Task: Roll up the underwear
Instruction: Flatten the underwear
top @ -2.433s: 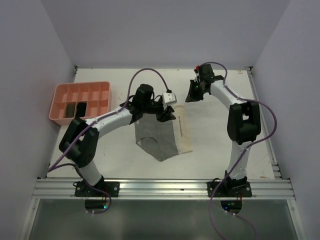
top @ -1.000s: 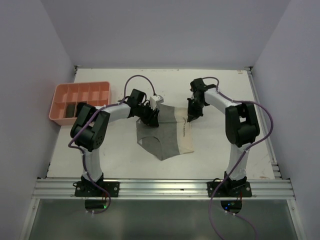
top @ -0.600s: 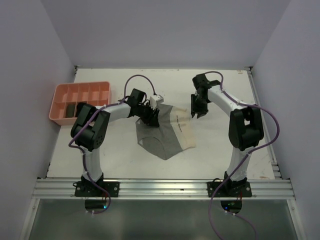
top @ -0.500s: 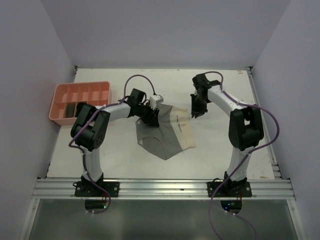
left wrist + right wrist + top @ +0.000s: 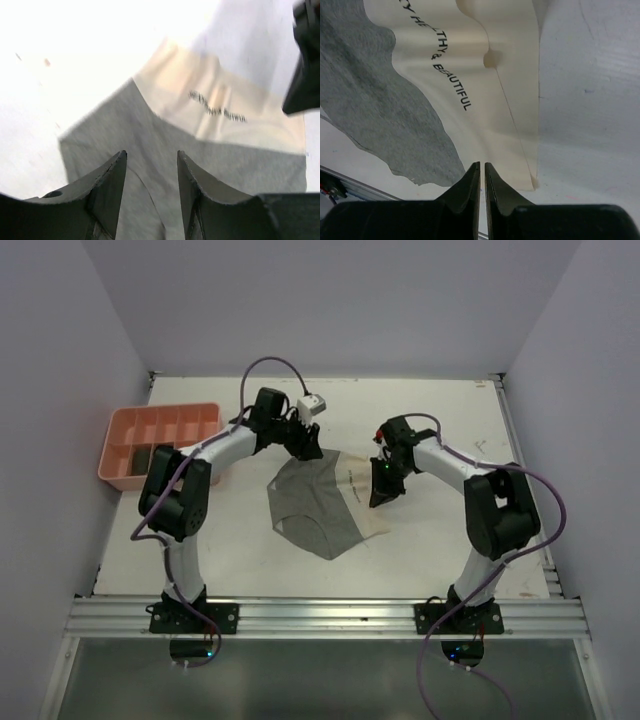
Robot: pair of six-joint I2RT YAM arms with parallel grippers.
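A grey underwear (image 5: 310,505) with a cream waistband (image 5: 355,490) lies spread flat mid-table. It also shows in the left wrist view (image 5: 200,150) and the right wrist view (image 5: 395,100). My left gripper (image 5: 308,445) is open and empty, hovering over the garment's far edge; its jaws (image 5: 151,160) frame grey cloth. My right gripper (image 5: 378,495) is shut, low over the waistband's right end. In its wrist view the tips (image 5: 482,167) sit together over the rippled cream band (image 5: 485,100), with nothing visibly between them.
A pink compartment tray (image 5: 120,430) stands at the far left, with two black rolls (image 5: 150,457) in its near compartments. The table's right edge rail (image 5: 530,490) runs past the right arm. An aluminium rail (image 5: 320,615) spans the near edge.
My left gripper has moved lower over the garment's far edge and drawn back, open. My right gripper has moved nearer over the waistband. The garment has shifted slightly left.
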